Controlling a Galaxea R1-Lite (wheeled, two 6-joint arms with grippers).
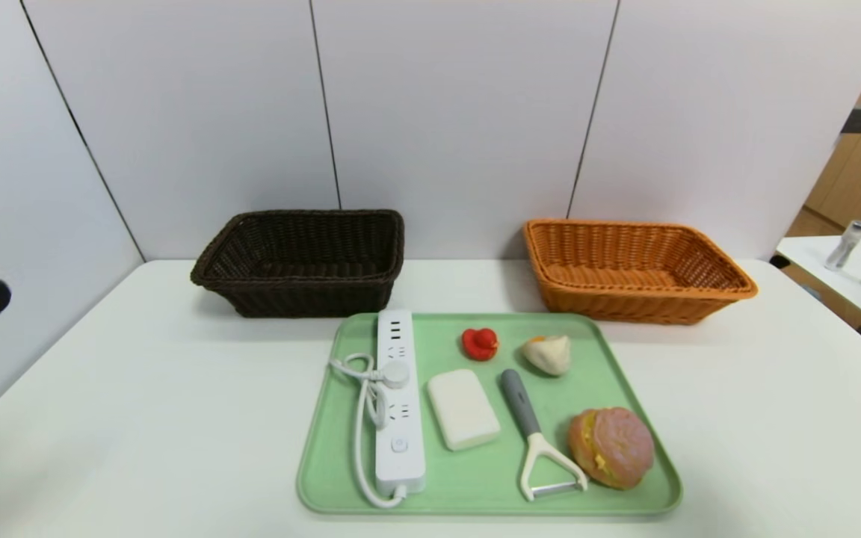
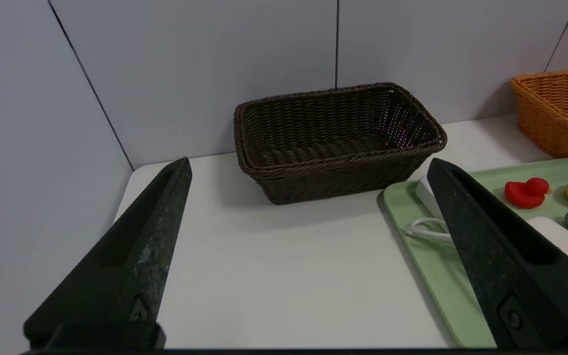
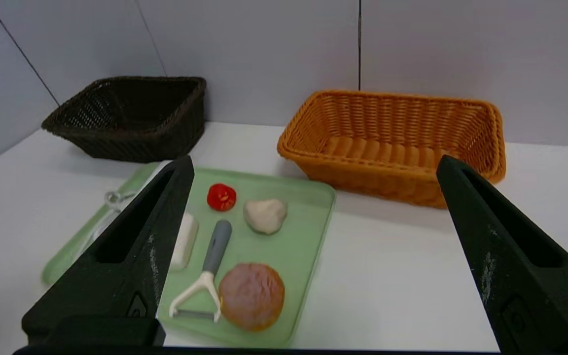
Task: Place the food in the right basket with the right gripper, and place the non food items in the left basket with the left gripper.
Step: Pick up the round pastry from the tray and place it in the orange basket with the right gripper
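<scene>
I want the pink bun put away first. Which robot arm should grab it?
Probably the right. The pink bun lies on the tray's right side, near the orange basket, and the open right gripper already faces it.

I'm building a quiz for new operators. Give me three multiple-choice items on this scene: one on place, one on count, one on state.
1. Where is the duck?
A. brown basket
B. green tray
C. bare table

2. How many things lie on the tray?
A. four
B. six
C. eight

3. How are the baskets?
A. both empty
B. both full
C. one tipped over

Key:
1 B, the duck sits on the tray beside the dumpling.
2 B: strip, soap, peeler, duck, dumpling, bun.
3 A, brown basket and orange basket show only weave.
</scene>
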